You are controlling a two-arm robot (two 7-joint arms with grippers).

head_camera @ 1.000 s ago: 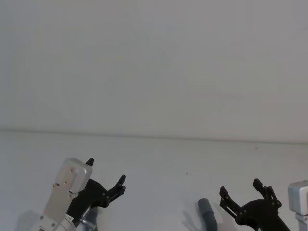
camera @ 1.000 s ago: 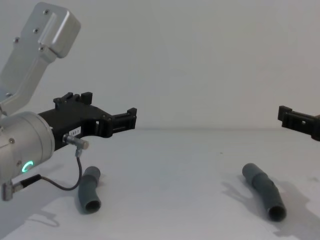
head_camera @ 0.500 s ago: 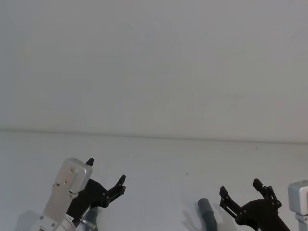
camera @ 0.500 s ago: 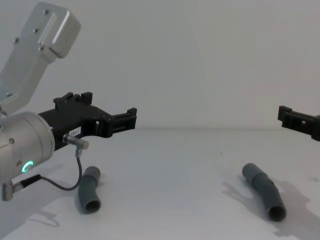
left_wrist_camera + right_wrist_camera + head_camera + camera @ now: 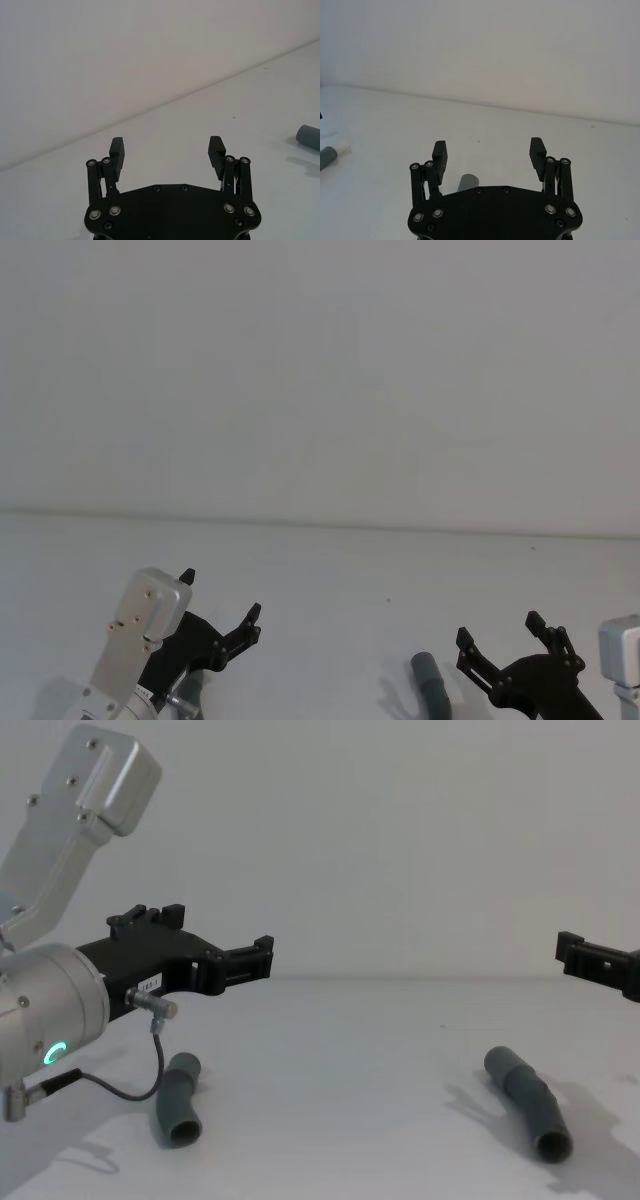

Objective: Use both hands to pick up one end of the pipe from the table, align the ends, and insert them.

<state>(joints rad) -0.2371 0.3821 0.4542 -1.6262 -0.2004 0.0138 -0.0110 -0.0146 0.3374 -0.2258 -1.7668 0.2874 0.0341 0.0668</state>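
Your right gripper (image 5: pixel 489 150) hides most of the longer pipe piece (image 5: pixel 468 181) behind it, while, well apart, the short piece (image 5: pixel 331 154) is cut off at the edge.

Two dark grey pipe pieces lie flat on the white tabletop (image 5: pixel 350 1045), well apart and not joined.
- Short piece (image 5: pixel 177 1102): on the left, bent, open grey end facing the robot. The other end is grey too.
- Long piece (image 5: pixel 527 1102): on the right, slightly bent, open end also facing the robot, the other end pointing away across the tabletop.

Left tool (image 5: pixel 167 150) and right tool (image 5: pixel 489 150): both spread wide and empty, held above the tabletop. Each is near the piece on its side and touches neither.
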